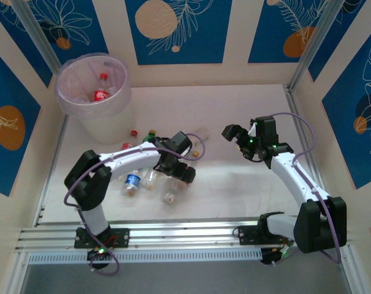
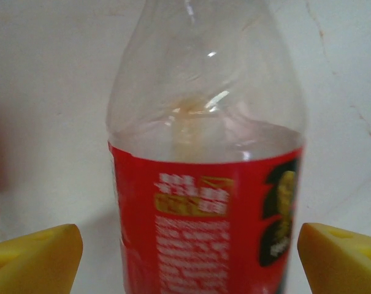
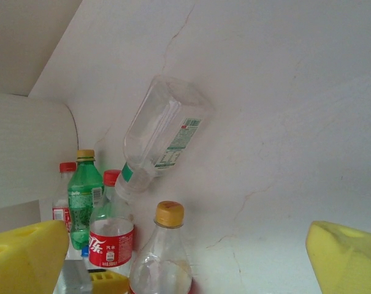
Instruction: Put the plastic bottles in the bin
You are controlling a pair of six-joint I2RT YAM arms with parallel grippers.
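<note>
A clear bottle with a red label (image 2: 203,202) lies between the yellow fingers (image 2: 35,260) of my left gripper (image 2: 188,260), which is open, with a gap on each side. In the top view the left gripper (image 1: 184,166) is among several bottles (image 1: 149,179) on the table. The bin (image 1: 93,92) stands at the far left with a red-labelled bottle (image 1: 101,95) inside. My right gripper (image 1: 231,131) is open and empty. Ahead of the right gripper (image 3: 188,254) are a yellow-capped bottle (image 3: 167,251), a cola bottle (image 3: 111,239), a green bottle (image 3: 84,196) and a clear one lying down (image 3: 164,131).
A blue-labelled bottle (image 1: 132,182) and another clear one (image 1: 171,190) lie near the left arm. Patterned walls close in the white table (image 1: 234,190) on three sides. A metal rail (image 1: 185,236) runs along the near edge.
</note>
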